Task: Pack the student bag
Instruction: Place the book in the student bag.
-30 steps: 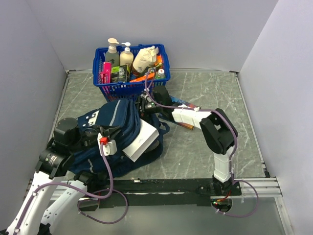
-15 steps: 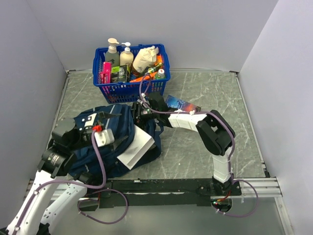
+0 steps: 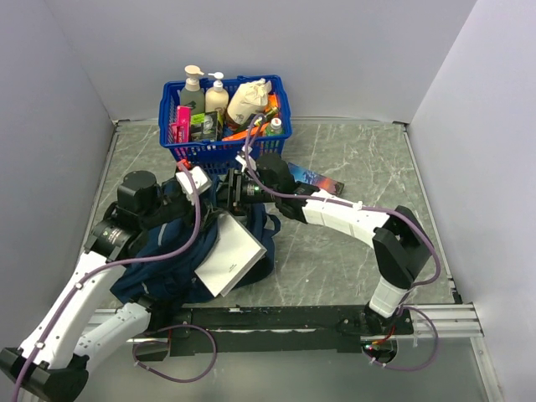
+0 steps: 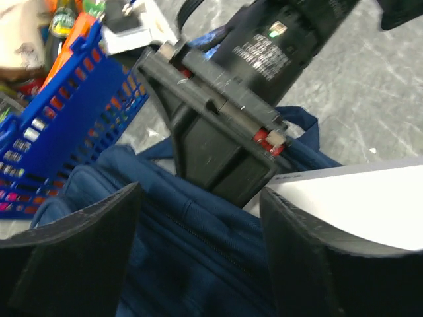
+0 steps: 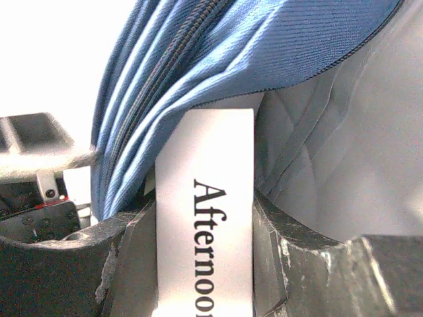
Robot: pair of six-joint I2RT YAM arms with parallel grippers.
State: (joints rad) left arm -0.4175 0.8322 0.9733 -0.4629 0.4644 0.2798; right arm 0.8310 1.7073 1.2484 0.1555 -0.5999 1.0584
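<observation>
1. While the right claw (image 5: 205, 212) is clamped on the edge of a white book (image 5: 205, 165) printed "Afternoo", that book pokes in under the blue zippered lip of the student bag (image 3: 163, 266).
2. Left claw (image 4: 198, 195) hangs just over the bag's far end, fingers spread wide with nothing between them.
3. Bag's slumped on the tabletop (image 3: 352, 251) at the near left, just in front of the blue basket (image 3: 201, 152) of bottles.
4. Right wrist view is too tight to tell how far in the book is.
</observation>
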